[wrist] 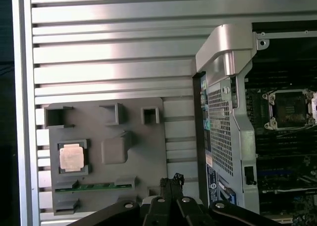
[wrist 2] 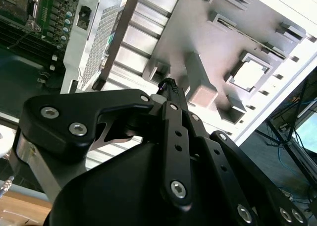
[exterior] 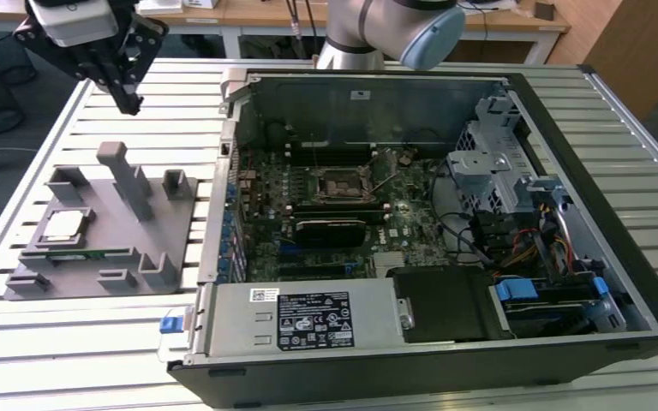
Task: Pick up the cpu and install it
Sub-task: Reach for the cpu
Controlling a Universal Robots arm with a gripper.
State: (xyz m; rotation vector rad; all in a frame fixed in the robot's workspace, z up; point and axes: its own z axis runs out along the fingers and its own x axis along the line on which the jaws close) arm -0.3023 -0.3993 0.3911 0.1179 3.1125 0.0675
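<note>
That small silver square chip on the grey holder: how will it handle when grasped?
The small flat silver square chip looks rigid and, being thin, probably light. Its shiny metal top may be slippery. Framed by raised walls on the grey holder plate, it likely won't slide if nudged.

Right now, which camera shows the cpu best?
The first wrist view: it looks straight down on the cpu, whole top face showing. The exterior view shows it far off and slanted; the second wrist view, tilted and washed pale.
</note>
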